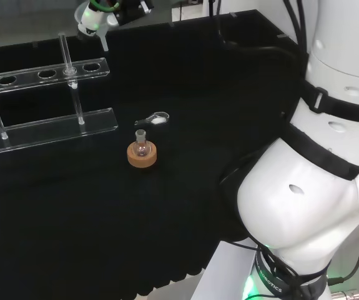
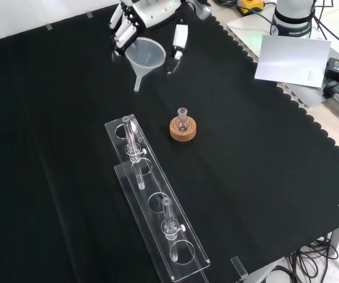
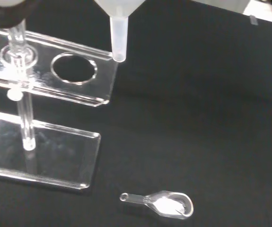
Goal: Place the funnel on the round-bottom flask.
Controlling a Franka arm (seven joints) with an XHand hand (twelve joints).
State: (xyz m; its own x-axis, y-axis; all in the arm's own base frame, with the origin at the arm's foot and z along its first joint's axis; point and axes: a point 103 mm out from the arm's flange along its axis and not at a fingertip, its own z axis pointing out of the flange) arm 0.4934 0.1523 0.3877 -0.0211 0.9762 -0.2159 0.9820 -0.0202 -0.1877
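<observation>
In the front view the hand (image 2: 138,13) hangs over the cloth's far side, its fingers and thumb curled round the rim of a translucent white funnel (image 2: 145,55). The funnel's stem points down, clear of the cloth. A small round-bottom flask (image 2: 183,119) stands upright in a cork ring (image 2: 184,132), nearer the camera and a little right of the funnel. In the head view the hand (image 1: 90,17) with the funnel (image 1: 103,41) is at the top left, well beyond the flask (image 1: 142,144) on its cork ring (image 1: 143,160). The wrist view looks down past the funnel's stem (image 3: 118,38).
A long clear plastic rack (image 2: 157,203) holding thin glass tubes lies in front of the flask in the front view, and to the left in the head view (image 1: 48,128). A small glass scoop (image 1: 155,119) with white powder lies just beyond the flask; the wrist view has the scoop (image 3: 168,204) too.
</observation>
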